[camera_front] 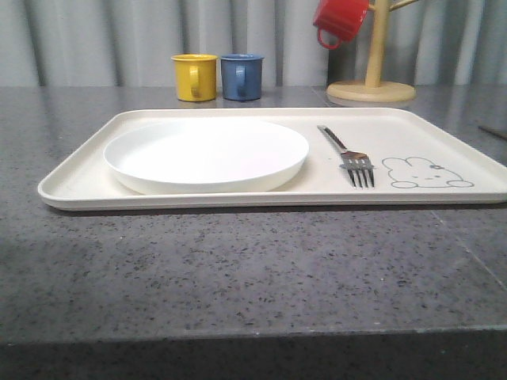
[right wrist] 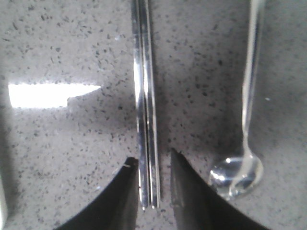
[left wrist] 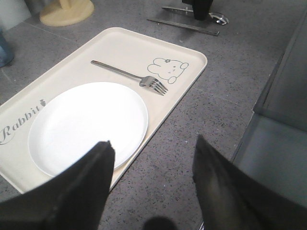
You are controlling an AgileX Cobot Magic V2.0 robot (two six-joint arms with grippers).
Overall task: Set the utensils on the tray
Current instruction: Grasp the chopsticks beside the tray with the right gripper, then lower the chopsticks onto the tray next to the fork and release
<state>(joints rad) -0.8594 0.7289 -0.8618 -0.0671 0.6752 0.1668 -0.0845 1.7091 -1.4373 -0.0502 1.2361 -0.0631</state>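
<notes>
The cream tray (camera_front: pixel 71 184) holds a white plate (camera_front: pixel 206 154) and a fork (camera_front: pixel 348 154), which lies beside the rabbit drawing. In the left wrist view the tray (left wrist: pixel 192 67), plate (left wrist: pixel 86 124) and fork (left wrist: pixel 129 74) lie ahead of my left gripper (left wrist: pixel 153 142). It hangs open over the table at the tray's near edge, holding nothing. The chopsticks (right wrist: pixel 146 96) and spoon (right wrist: pixel 247 110) lie on the table outside the tray. My right gripper (right wrist: pixel 152 157) is still above the chopsticks' end with a finger to each side. Neither finger touches them yet.
A yellow mug (camera_front: pixel 195 77) and a blue mug (camera_front: pixel 242 76) stand behind the tray. A red mug (camera_front: pixel 339 22) hangs on a wooden mug tree (camera_front: pixel 371 89) at the back right. A grey box edge (left wrist: pixel 283 110) stands beside the left gripper.
</notes>
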